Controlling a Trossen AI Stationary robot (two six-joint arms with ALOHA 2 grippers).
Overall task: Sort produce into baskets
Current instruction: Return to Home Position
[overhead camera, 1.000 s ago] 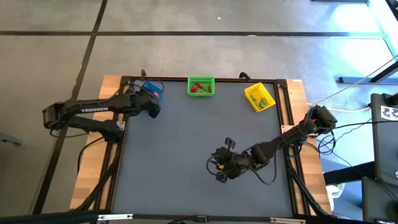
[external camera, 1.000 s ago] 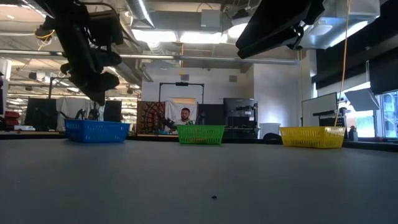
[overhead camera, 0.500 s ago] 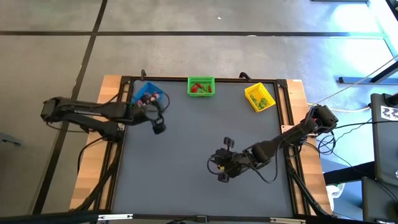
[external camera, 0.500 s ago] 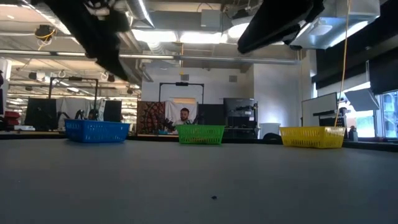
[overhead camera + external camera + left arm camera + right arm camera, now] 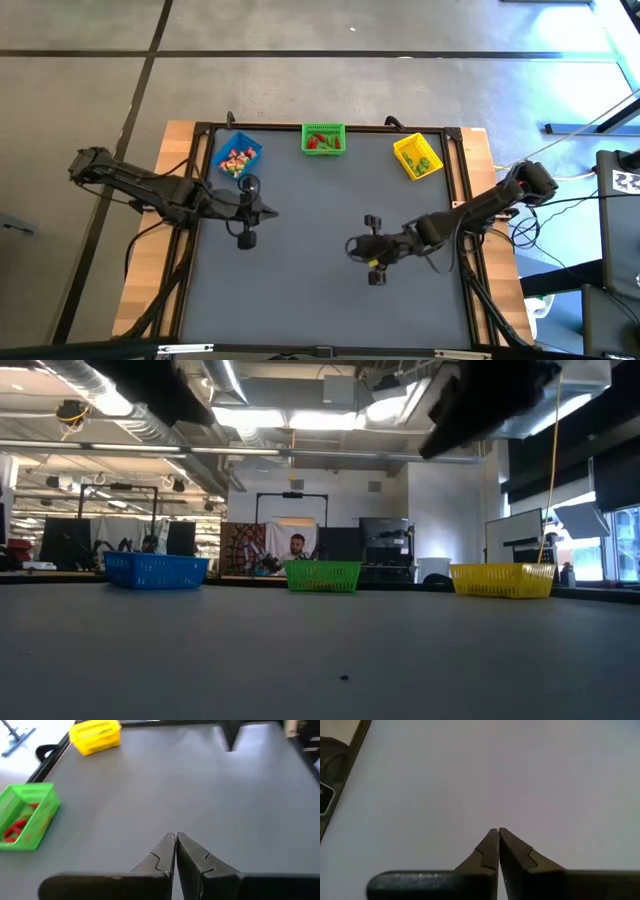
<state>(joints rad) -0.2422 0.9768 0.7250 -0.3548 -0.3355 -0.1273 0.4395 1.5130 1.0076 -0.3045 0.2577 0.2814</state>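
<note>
Fingertips meet on the left gripper (image 5: 270,211) and right gripper (image 5: 349,246), both empty, mid-frame. Along the table's (image 5: 320,295) upper edge, produce (image 5: 236,160) fills the skewed blue basket (image 5: 249,146), the green basket (image 5: 323,128) with its long axis left-right, and the skewed yellow basket (image 5: 405,143).

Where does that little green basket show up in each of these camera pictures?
High view: green basket top middle of the table.
Low view: green basket centre, far end.
Left wrist view: green basket in view, red pieces inside.
Right wrist view: not in it.
Landmark: yellow basket, in the same three views.
</note>
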